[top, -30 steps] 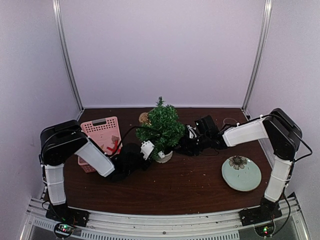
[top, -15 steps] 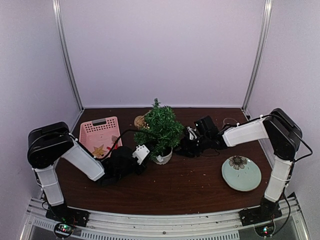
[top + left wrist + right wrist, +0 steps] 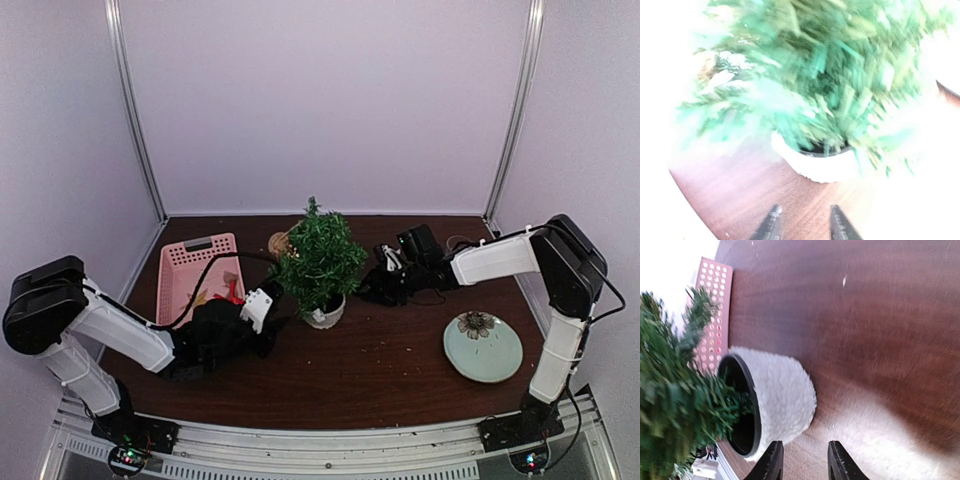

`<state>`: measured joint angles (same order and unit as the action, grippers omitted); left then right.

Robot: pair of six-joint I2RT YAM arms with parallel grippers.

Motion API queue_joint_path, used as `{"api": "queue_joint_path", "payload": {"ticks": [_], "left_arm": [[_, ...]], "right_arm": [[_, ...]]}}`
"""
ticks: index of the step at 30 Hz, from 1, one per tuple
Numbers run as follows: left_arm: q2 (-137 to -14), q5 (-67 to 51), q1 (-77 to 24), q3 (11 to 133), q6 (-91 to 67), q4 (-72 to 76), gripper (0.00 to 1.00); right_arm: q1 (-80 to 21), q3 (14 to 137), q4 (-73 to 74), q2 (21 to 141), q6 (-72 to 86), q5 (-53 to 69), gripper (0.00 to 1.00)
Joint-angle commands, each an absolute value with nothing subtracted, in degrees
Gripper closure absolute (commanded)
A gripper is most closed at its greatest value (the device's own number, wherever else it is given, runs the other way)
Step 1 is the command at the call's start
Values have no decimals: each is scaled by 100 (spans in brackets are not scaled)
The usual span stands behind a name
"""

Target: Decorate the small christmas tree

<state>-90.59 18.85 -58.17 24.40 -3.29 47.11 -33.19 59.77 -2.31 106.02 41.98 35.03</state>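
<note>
The small christmas tree (image 3: 320, 258) stands upright in its fuzzy white pot (image 3: 328, 314) at the middle of the brown table. My left gripper (image 3: 276, 325) is above the table just left of the pot, open and empty. In the blurred, overexposed left wrist view its gripper (image 3: 802, 225) points at the pot (image 3: 815, 167), a short way off. My right gripper (image 3: 368, 290) is just right of the tree, open and empty. In the right wrist view the gripper (image 3: 804, 460) is beside the pot (image 3: 785, 390), under the foliage (image 3: 675, 405).
A pink perforated basket (image 3: 190, 262) holding a red ornament (image 3: 232, 293) and other ornaments sits at the back left; it also shows in the right wrist view (image 3: 712, 315). A round tan object (image 3: 280, 242) lies behind the tree. A pale green plate (image 3: 483, 346) is at the right.
My left arm has swung out to the left, its gripper rising and pulling back a little from the tree. The tree has shifted slightly. My right gripper has barely moved.
</note>
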Motion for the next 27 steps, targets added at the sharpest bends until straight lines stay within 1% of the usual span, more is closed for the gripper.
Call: {"api": "queue_joint_path", "payload": {"ticks": [1, 5, 7, 12, 16, 19, 24, 27], "left_arm": [[-8592, 1948, -5809, 2620, -1836, 3972, 76], [-8523, 1817, -5606, 2745, -3556, 3524, 95], [-8554, 1672, -5539, 2774, -4080, 3513, 99], [-8778, 1214, -5306, 3095, -4858, 3295, 98], [-8953, 1045, -5104, 3176, -5395, 3415, 92], [-9208, 888, -4941, 3210, -5896, 3660, 92], [-9665, 526, -4913, 3575, -5941, 3894, 93], [-9860, 496, -4911, 3732, -5996, 3959, 90]], "right_arm": [[-3210, 6328, -217, 10488, 4003, 3526, 69], [-3191, 6505, -250, 10649, 4013, 3607, 69], [-3189, 6561, -278, 10713, 4033, 3637, 69], [-3190, 6640, -355, 10817, 4061, 3733, 69], [-3190, 6683, -386, 10895, 4055, 3847, 68], [-3186, 6682, -456, 10942, 4109, 3919, 68], [-3191, 6735, -521, 11041, 4165, 3983, 68], [-3190, 6798, -548, 11114, 4207, 4026, 68]]}}
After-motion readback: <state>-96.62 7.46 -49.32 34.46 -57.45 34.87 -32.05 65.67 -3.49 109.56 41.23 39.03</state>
